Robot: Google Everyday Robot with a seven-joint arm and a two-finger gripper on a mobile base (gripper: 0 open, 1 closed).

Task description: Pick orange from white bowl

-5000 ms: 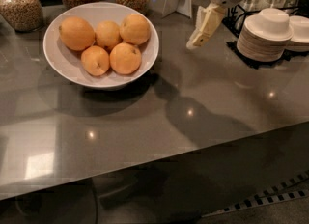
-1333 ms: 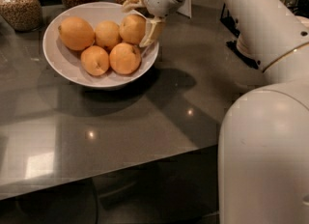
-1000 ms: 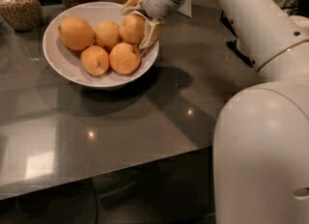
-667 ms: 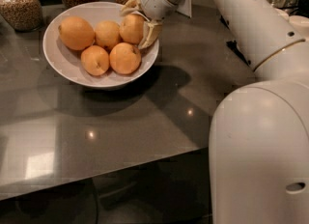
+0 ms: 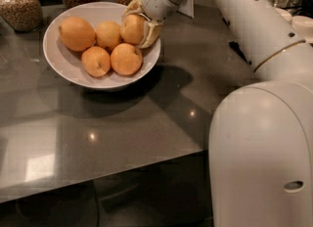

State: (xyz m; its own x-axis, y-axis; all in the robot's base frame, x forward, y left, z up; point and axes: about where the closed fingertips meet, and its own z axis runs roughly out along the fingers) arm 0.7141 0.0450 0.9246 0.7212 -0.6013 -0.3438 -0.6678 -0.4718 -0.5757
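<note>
The white bowl (image 5: 63, 64) sits at the back left of the grey table and holds several oranges. My gripper (image 5: 140, 21) reaches in over the bowl's right rim, its pale fingers (image 5: 149, 33) on either side of the rightmost orange (image 5: 132, 29) at the back of the bowl. The fingers touch that orange, which rests among the others. The biggest lemon-shaped orange (image 5: 76, 33) lies at the left, one more (image 5: 108, 34) beside it, and two others (image 5: 126, 58) sit at the front, one with a dark dimple (image 5: 96, 61).
Three glass jars (image 5: 18, 6) of grain stand behind the bowl. A stack of small white plates (image 5: 299, 24) sits at the far right. My white arm (image 5: 244, 20) crosses the right side, and its large body (image 5: 261, 157) fills the lower right.
Since five seconds ago my gripper has moved left from beside the plates into the bowl. Over the last second the fingers have closed in around the rightmost orange.
</note>
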